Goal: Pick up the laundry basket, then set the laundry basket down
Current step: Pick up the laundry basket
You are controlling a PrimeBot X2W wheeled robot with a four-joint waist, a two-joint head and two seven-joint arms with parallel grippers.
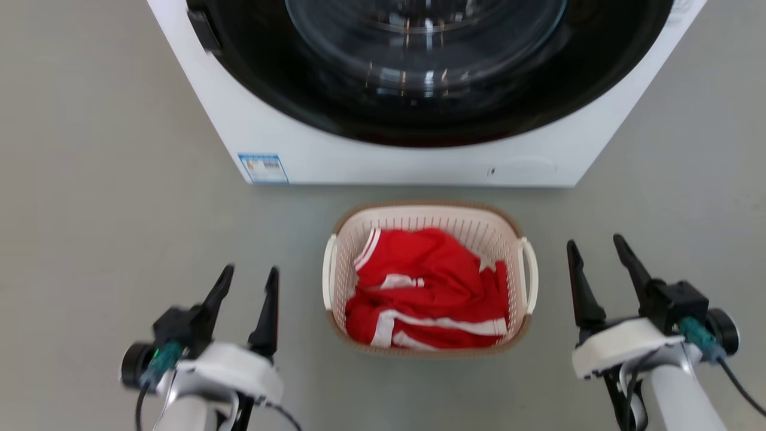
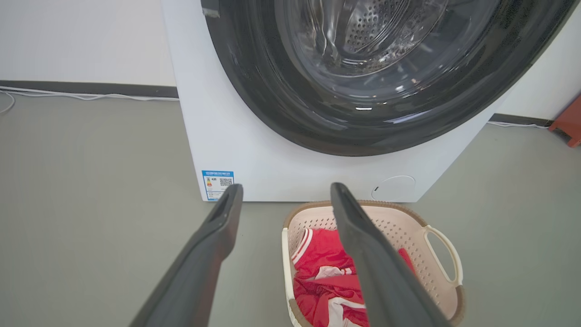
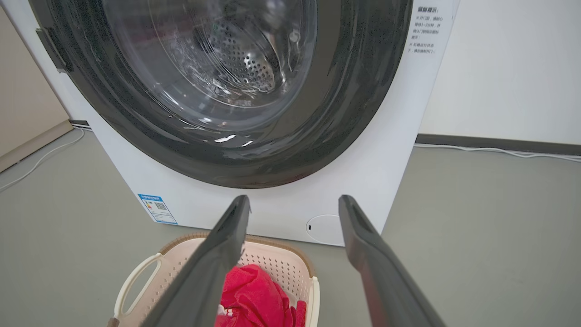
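Note:
The cream perforated laundry basket (image 1: 419,222) with a brown rim and white loop handles sits on the grey floor just before the washing machine, holding red clothing with white stripes (image 1: 428,287). My left gripper (image 1: 249,276) hangs open to the basket's left, apart from it. Open too, my right gripper (image 1: 596,245) stands to the basket's right, clear of the handle. In the left wrist view the basket (image 2: 408,231) lies right of and behind the open left gripper (image 2: 286,193). Through the right wrist camera the basket (image 3: 277,261) sits low left, behind the open right gripper (image 3: 294,204).
A white front-loading washing machine (image 1: 383,152) with a dark round glass door (image 1: 428,66) rises directly behind the basket. Cables run along the wall's base (image 2: 81,95). Something red-orange (image 2: 567,122) stands at the far right by the wall. Grey floor spreads on both sides.

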